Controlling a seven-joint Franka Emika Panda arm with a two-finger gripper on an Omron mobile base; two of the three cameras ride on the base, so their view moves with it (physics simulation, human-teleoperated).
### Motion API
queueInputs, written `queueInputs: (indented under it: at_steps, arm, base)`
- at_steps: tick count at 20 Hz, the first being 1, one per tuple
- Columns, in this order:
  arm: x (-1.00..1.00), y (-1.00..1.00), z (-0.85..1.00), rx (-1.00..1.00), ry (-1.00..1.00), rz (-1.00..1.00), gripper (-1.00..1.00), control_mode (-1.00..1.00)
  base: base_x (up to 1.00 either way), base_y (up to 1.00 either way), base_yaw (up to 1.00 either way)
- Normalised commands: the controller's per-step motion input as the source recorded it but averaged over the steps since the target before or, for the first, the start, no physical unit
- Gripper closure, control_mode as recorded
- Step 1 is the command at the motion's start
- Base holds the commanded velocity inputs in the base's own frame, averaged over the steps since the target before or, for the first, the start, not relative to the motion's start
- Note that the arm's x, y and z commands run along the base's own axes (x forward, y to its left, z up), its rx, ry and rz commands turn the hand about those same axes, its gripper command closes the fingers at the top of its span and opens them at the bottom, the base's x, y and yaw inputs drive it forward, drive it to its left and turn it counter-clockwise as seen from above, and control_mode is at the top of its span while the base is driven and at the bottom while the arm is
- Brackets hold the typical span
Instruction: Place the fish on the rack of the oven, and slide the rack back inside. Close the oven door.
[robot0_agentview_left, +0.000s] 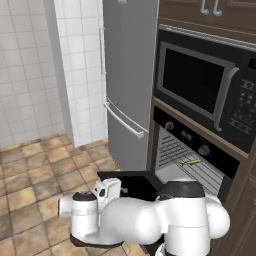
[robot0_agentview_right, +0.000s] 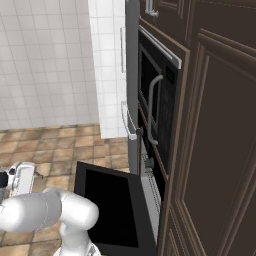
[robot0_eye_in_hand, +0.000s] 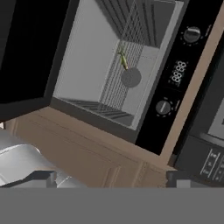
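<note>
Fish (robot0_agentview_left: 191, 162) lies on the rack (robot0_agentview_left: 187, 161) inside the oven (robot0_agentview_left: 200, 150), right-centre of left base view; in hand view the fish (robot0_eye_in_hand: 124, 60) sits upper centre, on the wire bars (robot0_eye_in_hand: 117, 78) w/ grey cavity walls around it. Rack looks pushed in, within the cavity. Oven door (robot0_agentview_left: 131, 184) hangs open, dropped flat, lower centre of left base view; in right base view the door (robot0_agentview_right: 111, 207) fills the bottom centre, dark glass up. Round knobs (robot0_eye_in_hand: 163, 107) on black panel, right side of hand view. Microwave (robot0_agentview_left: 205, 82) above oven, grey fridge (robot0_agentview_left: 127, 75) to its left, tiled floor (robot0_agentview_left: 40, 170) lower left. Gripper (robot0_agentview_left: 102, 190) sits lower centre, off the door; jaws spread wide, holding nothing.
</note>
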Motion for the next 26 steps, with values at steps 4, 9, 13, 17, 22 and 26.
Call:
queueInputs:
  at_steps: [4, 9, 13, 17, 22, 26]
  arm:
    - [0.04, 0.46, -0.66, -0.08, 0.24, 0.00, -1.00, -1.00]
    - [0.03, 0.38, -0.69, -0.08, 0.21, 0.00, -1.00, -1.00]
    - [0.02, 0.35, -0.78, -0.09, 0.20, 0.00, -1.00, -1.00]
    - [0.02, 0.46, -0.79, -0.09, 0.20, 0.01, -1.00, -1.00]
    - [0.07, 0.44, -0.75, -0.11, 0.18, 0.00, -1.00, -1.00]
    - [0.26, 0.06, -0.63, -0.10, 0.06, 0.00, -1.00, -1.00]
  base:
    - [0.00, 0.00, 0.00]
    - [0.00, 0.00, 0.00]
    - [0.00, 0.00, 0.00]
    - [0.00, 0.00, 0.00]
    - [0.00, 0.00, 0.00]
    - [0.00, 0.00, 0.00]
